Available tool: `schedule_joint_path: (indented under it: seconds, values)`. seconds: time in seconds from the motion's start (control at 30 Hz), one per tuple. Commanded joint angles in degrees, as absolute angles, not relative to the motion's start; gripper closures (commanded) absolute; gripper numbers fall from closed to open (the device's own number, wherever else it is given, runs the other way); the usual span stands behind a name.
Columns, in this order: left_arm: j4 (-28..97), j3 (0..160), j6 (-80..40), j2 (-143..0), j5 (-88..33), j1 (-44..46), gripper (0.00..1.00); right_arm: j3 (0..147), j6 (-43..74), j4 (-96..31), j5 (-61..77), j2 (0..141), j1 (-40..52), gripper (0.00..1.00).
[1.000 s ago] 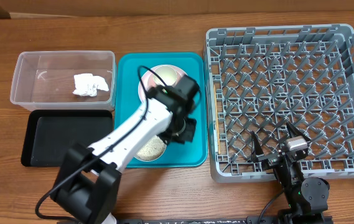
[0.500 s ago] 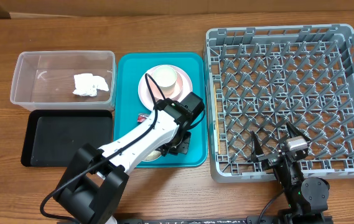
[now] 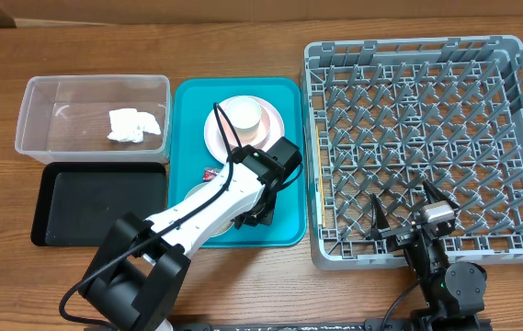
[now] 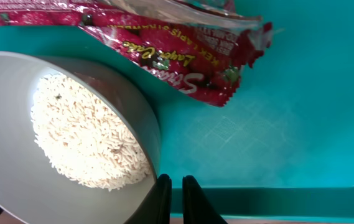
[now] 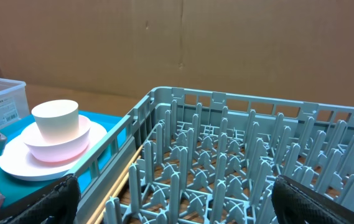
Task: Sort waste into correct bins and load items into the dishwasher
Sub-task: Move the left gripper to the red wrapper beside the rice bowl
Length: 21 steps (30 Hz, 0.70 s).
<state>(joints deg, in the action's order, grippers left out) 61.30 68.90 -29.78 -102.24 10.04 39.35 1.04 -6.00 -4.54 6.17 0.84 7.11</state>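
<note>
In the left wrist view a pale grey-green bowl (image 4: pixel 71 143) holding white rice (image 4: pixel 89 137) sits on the teal tray, with a red foil wrapper (image 4: pixel 183 68) lying just beyond it. My left gripper (image 4: pixel 176 190) is shut, its fingertips just outside the bowl's rim with nothing between them. From overhead the left arm hides most of that bowl. A pink plate (image 3: pixel 275 125) carries a white-pink bowl (image 5: pixel 58 144) and a white cup (image 3: pixel 243 114). The napkin (image 3: pixel 132 125) lies in the clear tub (image 3: pixel 31 129). My right gripper (image 3: pixel 406 211) hangs open over the grey dish rack (image 3: pixel 426 119).
The teal tray (image 3: pixel 290 110) sits between the clear tub and the rack. A black tray (image 3: pixel 96 207) lies in front of the tub. A thin wooden stick (image 5: pixel 127 174) runs along the rack's left wall. Bare wooden table borders everything.
My left arm has drawn back toward the front of the teal tray, uncovering the plate, bowl and cup stack. The right arm has not moved.
</note>
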Motion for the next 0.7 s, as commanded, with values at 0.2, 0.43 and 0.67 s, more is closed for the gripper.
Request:
schedule_joint_path:
  seconds: [0.2, 0.43, 0.67]
  values:
    - [62.3, 68.6, -31.4, -101.3, 14.9, 38.9, 0.88, 0.4, -6.0, -4.2, 6.5, 0.2, 6.9, 0.0]
    - [63.6, 68.6, -32.4, -101.3, 17.0, 38.8, 0.84, 0.4, -6.0, -4.2, 6.5, 0.2, 6.9, 0.0]
    - [63.7, 68.6, -32.4, -101.3, 17.1, 38.5, 0.84, 0.4, -6.0, -4.2, 6.5, 0.2, 6.9, 0.0]
